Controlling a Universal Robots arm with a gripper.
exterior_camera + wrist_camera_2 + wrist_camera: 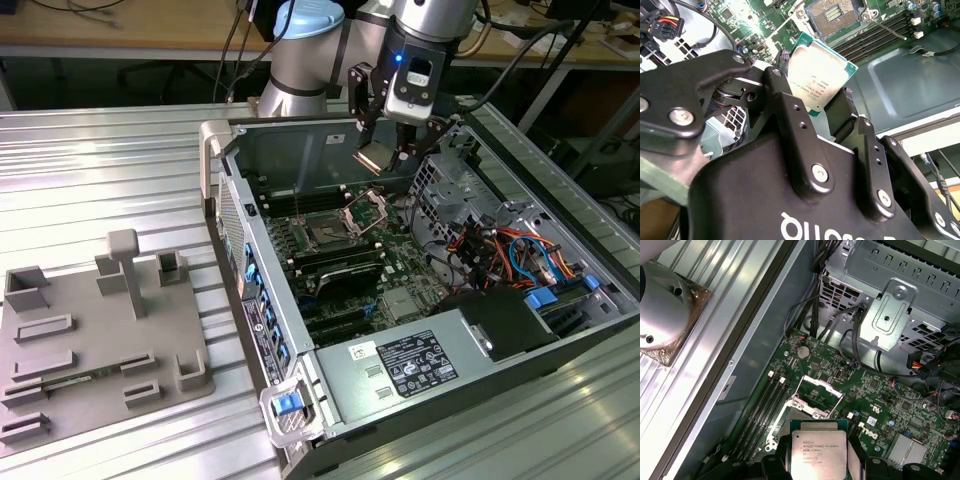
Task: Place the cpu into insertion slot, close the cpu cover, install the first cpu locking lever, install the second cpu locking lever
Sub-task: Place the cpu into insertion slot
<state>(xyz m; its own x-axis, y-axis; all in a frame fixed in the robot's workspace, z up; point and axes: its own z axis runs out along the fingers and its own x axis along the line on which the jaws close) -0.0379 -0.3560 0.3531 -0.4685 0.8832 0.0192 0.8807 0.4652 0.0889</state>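
My gripper (380, 152) hangs above the open computer case, shut on the cpu (375, 160), a small flat square chip with a dull silver top. In both wrist views the black fingers (785, 100) clamp the cpu (817, 67) (817, 452) by two opposite edges. Below it on the green board lies the insertion slot (328, 237) (834, 14), uncovered. The cpu cover (366, 211) (816, 396) stands raised on its hinge beside the slot. A thin metal locking lever (888, 28) sticks out next to the slot.
A grey power supply box (420, 365) fills the case's near end. A metal drive cage (450, 185) and coloured cables (500, 250) sit on the exterior view's right. Long black memory slots (340, 265) flank the socket. A grey fixture plate (100, 340) lies on the ribbed table.
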